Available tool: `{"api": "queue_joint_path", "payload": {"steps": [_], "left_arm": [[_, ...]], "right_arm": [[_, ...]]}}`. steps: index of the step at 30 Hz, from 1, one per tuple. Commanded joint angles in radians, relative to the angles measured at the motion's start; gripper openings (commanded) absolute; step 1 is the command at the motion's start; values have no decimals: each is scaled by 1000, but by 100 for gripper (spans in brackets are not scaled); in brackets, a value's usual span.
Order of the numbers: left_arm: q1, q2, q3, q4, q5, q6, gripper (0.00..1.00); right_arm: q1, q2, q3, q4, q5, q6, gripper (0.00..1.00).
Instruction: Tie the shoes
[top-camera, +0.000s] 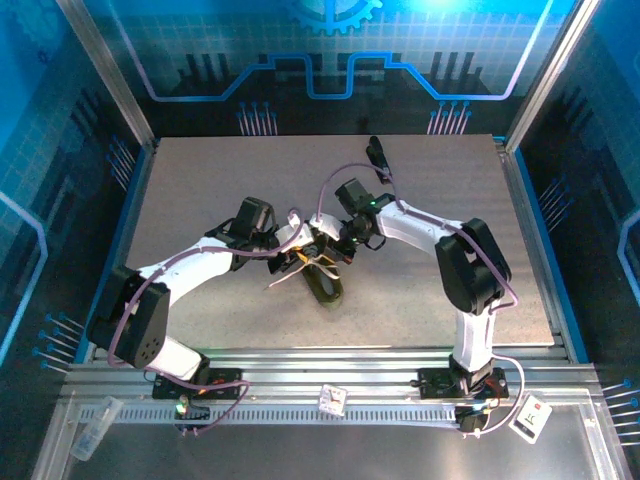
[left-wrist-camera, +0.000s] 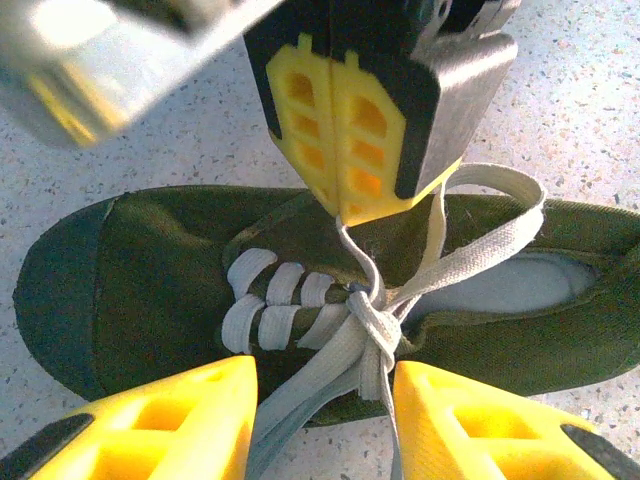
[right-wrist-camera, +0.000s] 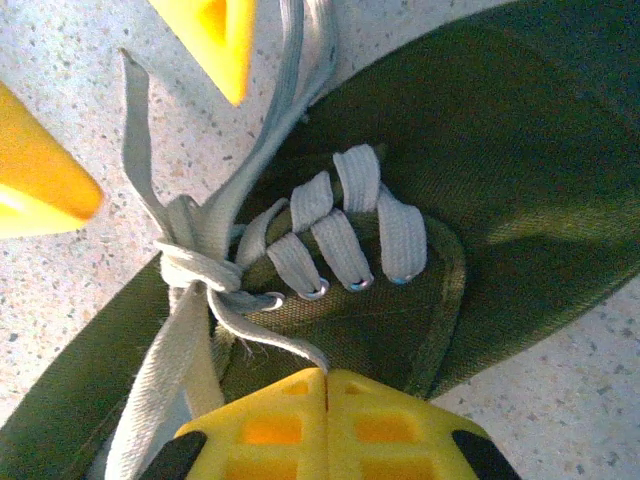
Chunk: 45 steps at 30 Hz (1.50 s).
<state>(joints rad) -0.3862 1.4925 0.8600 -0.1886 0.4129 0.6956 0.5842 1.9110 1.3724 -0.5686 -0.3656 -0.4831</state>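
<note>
The dark olive-green shoe lies mid-table, with its toe to the left in the left wrist view and to the upper right in the right wrist view. Its whitish-grey laces are crossed into a first knot. My right gripper is shut on a thin lace end that runs up from the knot. On the other side of the shoe my left gripper is open. Two lace strands pass loosely between its yellow fingers. A lace loop lies over the shoe's opening.
A small black oblong clip-like object lies near the table's back edge, behind the right arm. The grey table has bare surface on all sides of the shoe. Small cards sit on the front rail below the table.
</note>
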Motion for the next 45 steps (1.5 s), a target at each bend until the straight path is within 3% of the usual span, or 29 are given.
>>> {"api": "queue_joint_path", "payload": {"steps": [1, 20, 28, 34, 39, 45], "left_arm": [[12, 21, 26, 37, 57, -21, 40], [36, 23, 36, 37, 70, -31, 40], [41, 17, 30, 37, 66, -26, 40], [72, -17, 9, 21, 43, 52, 42], [112, -38, -8, -2, 18, 135, 47], [119, -17, -25, -68, -17, 232, 50]], "right_arm": [[6, -58, -11, -24, 10, -17, 3], [-70, -93, -32, 55, 96, 99, 0], [-100, -35, 11, 41, 108, 150, 0], [-107, -14, 50, -1, 70, 163, 21], [-140, -67, 36, -43, 36, 213, 49], [-142, -156, -74, -73, -73, 253, 59]]}}
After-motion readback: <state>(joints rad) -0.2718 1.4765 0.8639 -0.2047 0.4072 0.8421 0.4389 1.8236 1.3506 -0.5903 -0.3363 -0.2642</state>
